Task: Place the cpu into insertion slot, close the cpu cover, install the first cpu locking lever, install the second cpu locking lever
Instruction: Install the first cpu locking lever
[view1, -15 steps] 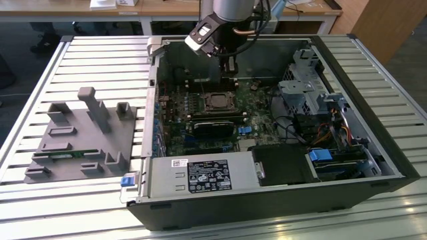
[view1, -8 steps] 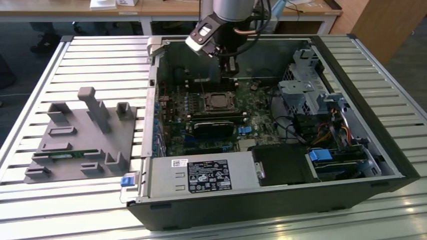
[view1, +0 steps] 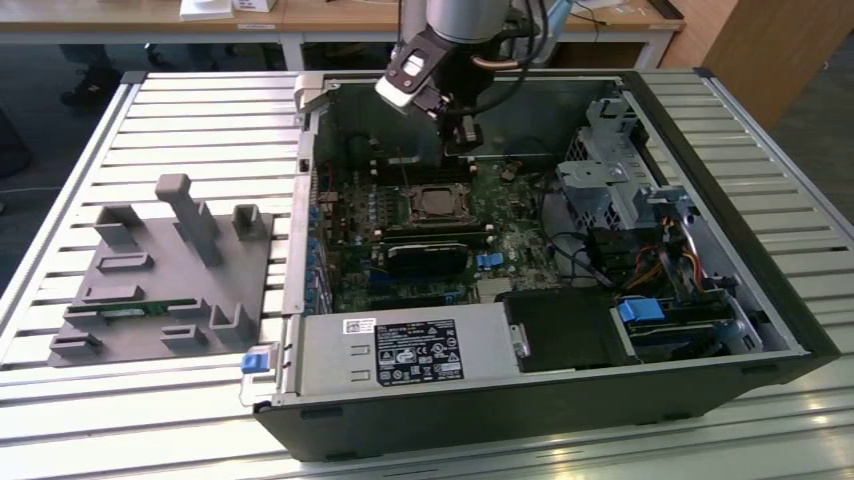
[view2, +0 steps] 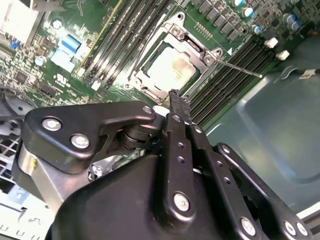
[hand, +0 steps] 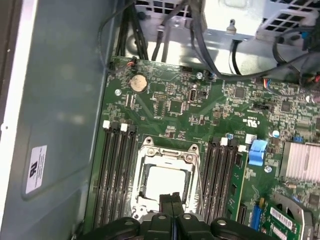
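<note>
Although the cpu (view2: 172, 70) already lies flat in the insertion slot (hand: 142, 182), its pale metal top showing through the cut-out of the cpu cover (hand: 167, 151), I judge the job to be only about half done. The cover looks folded down over the chip in both wrist views, so the first two steps read as finished. One thin locking lever (view2: 239, 68) sticks out from a corner of the socket and slants across the memory slots (view2: 227, 82). It sits under no catch that I can see, so I take it as not yet installed. Whether the other lever is latched I cannot tell.

My jaws are pressed together with nothing between them. They hang close over the edge of the cover; whether they touch it I cannot make out.

Room around the socket is tight. Long black memory slots flank it on both sides of the green circuit board (hand: 165, 107). In the exterior view a black expansion card stands just beyond the memory slots on the socket's near side. The grey wall of the computer case (hand: 60, 100) stands near the outer memory slots. A bundle of cables (view1: 587, 255) lies well apart, toward the exterior view's right. Outside the case, a grey fixture (view1: 160, 280) rests on the slatted tabletop (view1: 80, 420).
</note>
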